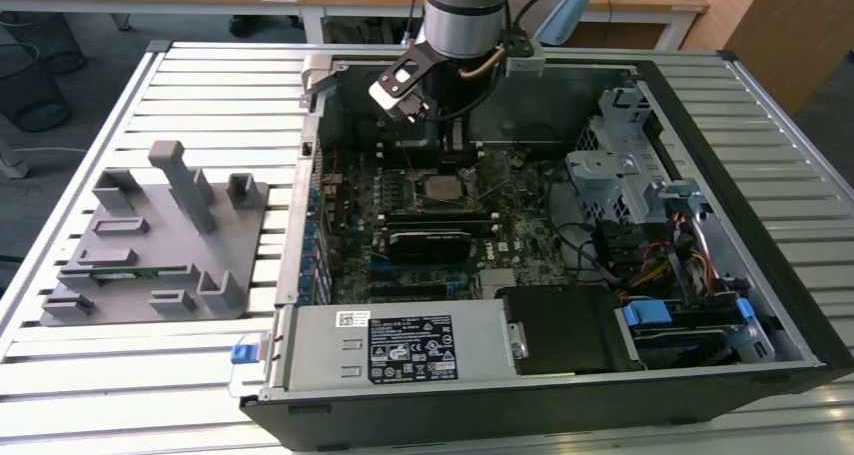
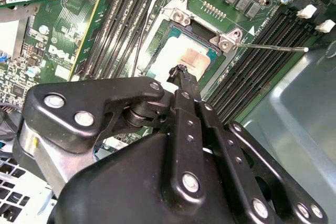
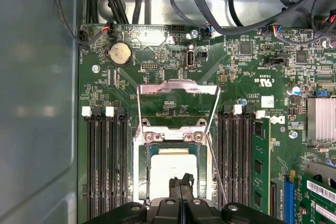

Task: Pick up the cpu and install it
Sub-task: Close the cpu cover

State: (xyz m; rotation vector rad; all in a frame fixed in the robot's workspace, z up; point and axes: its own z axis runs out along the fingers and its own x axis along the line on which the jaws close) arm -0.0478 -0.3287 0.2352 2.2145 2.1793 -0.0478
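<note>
Robot end effector point(image 3: 181, 183) hovering just over the cpu point(image 3: 168, 163).
It is holding its fingers point(image 3: 175, 189) narrow, gripping nothing. The cpu is lying flat in the socket point(image 3: 140, 174), at twelve o'clock from the black card point(image 1: 427, 243) in the exterior view. You should be keeping any touch light, vertical and centred, so it is seating level.

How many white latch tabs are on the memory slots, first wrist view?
4: white plastic latch tabs, two on one side of the square metal socket, two on the other. More may be hidden.
</note>
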